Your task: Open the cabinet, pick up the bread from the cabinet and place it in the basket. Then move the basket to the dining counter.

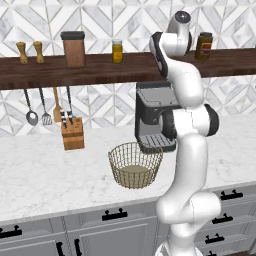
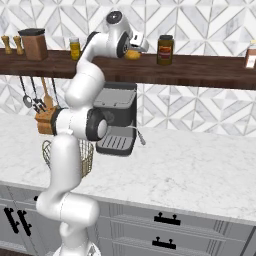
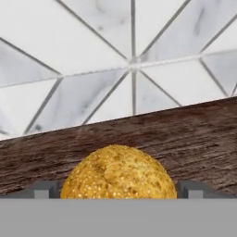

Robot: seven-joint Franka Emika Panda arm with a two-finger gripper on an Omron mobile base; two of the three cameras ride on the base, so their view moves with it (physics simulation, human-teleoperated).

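Hand view, nearest: the bread [image 3: 119, 172], a seeded golden bun, is seen low in the frame, its underside cut off. One grey finger tip stands at each side of it, spread wide; the fingers [image 3: 45, 190] are open and whether they touch the bun cannot be made out. The bun rests on the dark wooden shelf [image 3: 185, 139], with the grey-veined wall tiles [image 3: 92, 69] behind it.

Right base view: the gripper [image 2: 136, 51] is raised to shelf height, and the bread [image 2: 132, 54] shows as a small orange shape just at its tip, mostly hidden by the hand. A dark-lidded jar [image 2: 165, 49] stands near it on the shelf, with open shelf between them.

Left base view: the basket [image 1: 135, 164] sits on the marble tabletop [image 1: 45, 175] just in front of the coffee machine [image 1: 152, 117], clear tabletop to its left. In the right base view the basket is largely hidden behind the arm. A knife block [image 1: 73, 133] stands near the wall, under hanging utensils [image 1: 45, 107]. A yellow jar [image 1: 117, 51] and a brown canister [image 1: 73, 49] are lined up on the shelf.
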